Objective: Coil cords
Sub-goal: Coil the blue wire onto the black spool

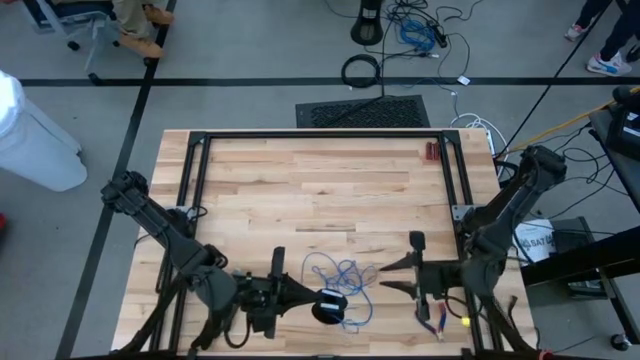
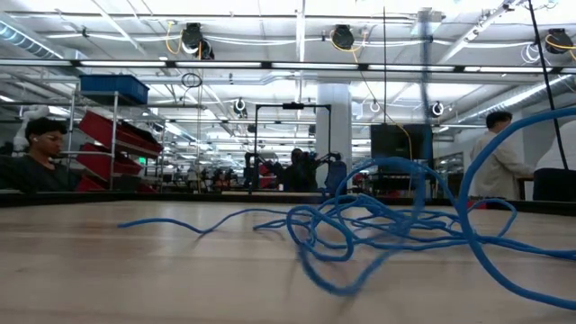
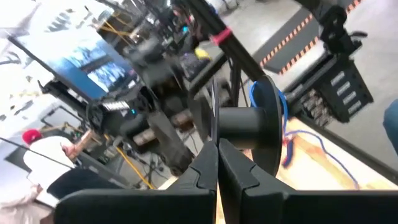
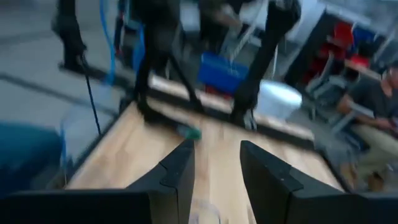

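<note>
The blue cord [image 1: 341,276] lies in a loose tangle on the wooden table near its near edge; in the low view its loops [image 2: 378,220] rest on the wood and one strand rises to the right. My left gripper [image 1: 303,297] points level toward the right, shut on a black spool [image 1: 330,305] at the tangle's near side. In the left wrist view a bit of the cord [image 3: 260,94] shows behind the spool [image 3: 249,127]. My right gripper [image 1: 392,276] stands open just right of the tangle, pointing left, with nothing between its fingers [image 4: 177,177]. My left gripper pinches the spool's thin near flange [image 3: 212,121] at its rim between its two fingers, which come in level from the table's left. The spool is held tilted, its hub [image 3: 239,124] slanting and its far flange [image 3: 271,127] beyond. It is clear of the table.
A small red object [image 1: 432,151] lies at the table's far right. A small tool with coloured handles [image 1: 437,316] lies under the right arm near the near edge. A black frame [image 1: 320,135] borders the table. Bare wood stretches across the table's middle and far part.
</note>
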